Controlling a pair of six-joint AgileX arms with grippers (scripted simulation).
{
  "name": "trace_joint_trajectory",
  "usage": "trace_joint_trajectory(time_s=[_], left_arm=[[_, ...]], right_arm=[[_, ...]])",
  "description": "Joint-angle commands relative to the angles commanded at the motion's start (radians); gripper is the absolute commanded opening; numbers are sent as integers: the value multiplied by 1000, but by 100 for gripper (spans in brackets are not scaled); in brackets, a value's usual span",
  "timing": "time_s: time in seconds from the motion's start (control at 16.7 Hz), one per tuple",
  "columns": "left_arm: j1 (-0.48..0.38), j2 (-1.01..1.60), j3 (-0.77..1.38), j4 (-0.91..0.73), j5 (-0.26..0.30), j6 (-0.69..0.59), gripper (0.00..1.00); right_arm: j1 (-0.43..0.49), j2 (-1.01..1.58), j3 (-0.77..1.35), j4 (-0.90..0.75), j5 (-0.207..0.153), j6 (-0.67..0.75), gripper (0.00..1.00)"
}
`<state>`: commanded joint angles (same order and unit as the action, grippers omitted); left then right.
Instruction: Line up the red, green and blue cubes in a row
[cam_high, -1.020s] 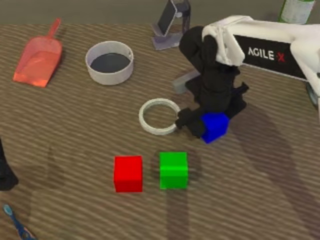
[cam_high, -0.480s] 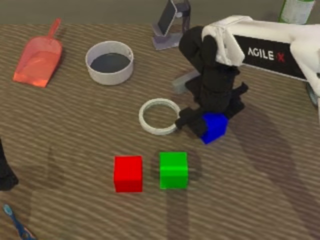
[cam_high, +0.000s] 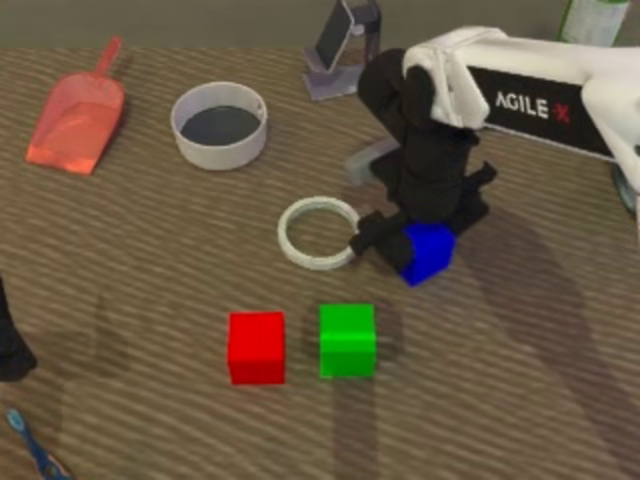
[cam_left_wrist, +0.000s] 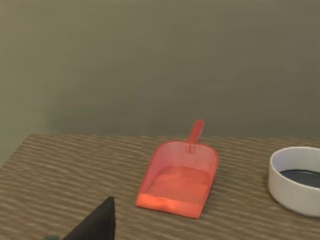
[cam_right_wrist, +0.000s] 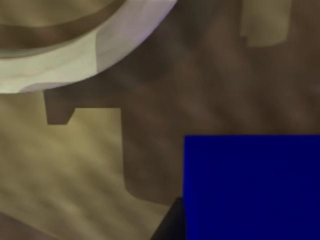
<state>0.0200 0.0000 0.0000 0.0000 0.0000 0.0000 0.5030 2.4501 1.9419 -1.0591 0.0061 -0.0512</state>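
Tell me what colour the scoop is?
Orange-red scoop, clearest in the left wrist view.

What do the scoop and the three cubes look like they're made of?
The orange-red scoop looks like thin translucent plastic: the table's stripes show faintly through its pan. The red cube, green cube and blue cube look solid and matte, with flat colour and no glints; their material is unclear.

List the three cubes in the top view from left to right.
red cube → green cube → blue cube, which sits farther back than the other two, at the right gripper.
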Motion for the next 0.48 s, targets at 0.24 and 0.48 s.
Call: trace_joint_trajectory(time_s=[0.24,0.48], left_arm=[[0,0,0,0,0,0,100],[0,0,0,0,0,0,100]], right_arm=[[3,-31,101,-146,0,1,0],[7,-56,160,-218,-1,-1,0]])
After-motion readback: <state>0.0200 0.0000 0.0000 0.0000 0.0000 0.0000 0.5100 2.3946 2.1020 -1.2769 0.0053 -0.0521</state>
